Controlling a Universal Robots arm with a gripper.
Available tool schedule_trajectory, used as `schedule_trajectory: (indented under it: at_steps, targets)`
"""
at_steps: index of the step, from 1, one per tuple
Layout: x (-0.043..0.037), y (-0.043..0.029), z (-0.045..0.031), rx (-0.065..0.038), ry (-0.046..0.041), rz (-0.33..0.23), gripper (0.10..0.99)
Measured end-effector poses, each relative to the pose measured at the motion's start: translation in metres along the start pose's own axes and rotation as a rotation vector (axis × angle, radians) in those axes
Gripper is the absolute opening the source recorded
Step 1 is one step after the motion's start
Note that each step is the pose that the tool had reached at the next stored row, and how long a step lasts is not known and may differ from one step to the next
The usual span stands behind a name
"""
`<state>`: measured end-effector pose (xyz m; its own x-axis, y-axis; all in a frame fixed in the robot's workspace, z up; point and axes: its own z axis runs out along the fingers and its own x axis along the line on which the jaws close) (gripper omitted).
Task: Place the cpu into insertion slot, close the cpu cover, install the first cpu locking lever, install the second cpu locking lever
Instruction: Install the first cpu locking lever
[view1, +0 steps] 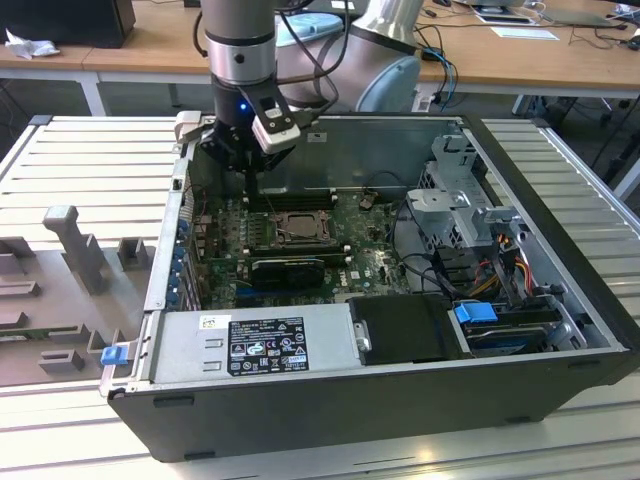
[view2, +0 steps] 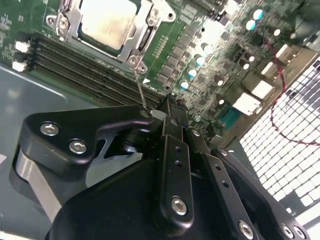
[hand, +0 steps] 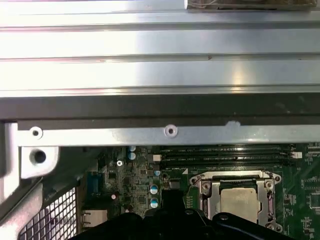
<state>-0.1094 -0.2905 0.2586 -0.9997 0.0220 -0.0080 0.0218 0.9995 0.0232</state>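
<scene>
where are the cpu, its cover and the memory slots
cpu (view2: 107, 25), second wrist view, middle of its metal top
cover (hand: 232, 178), first wrist view, frame bar nearest the memory slots
memory slots (view2: 85, 70), second wrist view, middle of the rows

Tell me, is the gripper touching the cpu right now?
Apart. In the second wrist view the gripper sits clear of the cpu, with the memory slots showing between them.

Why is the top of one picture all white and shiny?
In the first wrist view, light glares off the ribbed metal panels, washing them nearly white; in the second wrist view, the cpu shines pale and the gripper looks dark; in the exterior view, light is even, dimmer inside the computer case.
</scene>
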Motion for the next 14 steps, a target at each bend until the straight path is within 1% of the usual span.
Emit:
schedule_trajectory:
  at_steps: [1,3,5,6,7,9,11,12,13,14]
  targets:
    - [-0.0006,0.0015,0.0002,0.000,0.0000,-0.001,0.106]
    - [-0.0045,0.0025,0.0004,0.000,0.0001,-0.002,0.106]
    - [-0.0160,0.0036,0.0008,0.000,0.0001,-0.002,0.106]
    - [-0.0205,0.0039,0.0011,0.000,0.0002,-0.003,0.106]
    - [-0.0277,0.0045,0.0020,0.000,0.0001,-0.004,0.106]
    - [-0.0369,0.0051,0.0032,0.000,0.0002,-0.005,0.106]
    - [-0.0510,0.0059,0.0052,0.000,0.0003,-0.007,0.106]
    - [-0.0559,0.0061,0.0058,0.000,0.0003,-0.007,0.106]
    - [-0.0605,0.0061,0.0061,-0.004,0.0003,-0.008,0.106]
    - [-0.0618,0.0061,0.0062,-0.013,0.0006,-0.008,0.106]
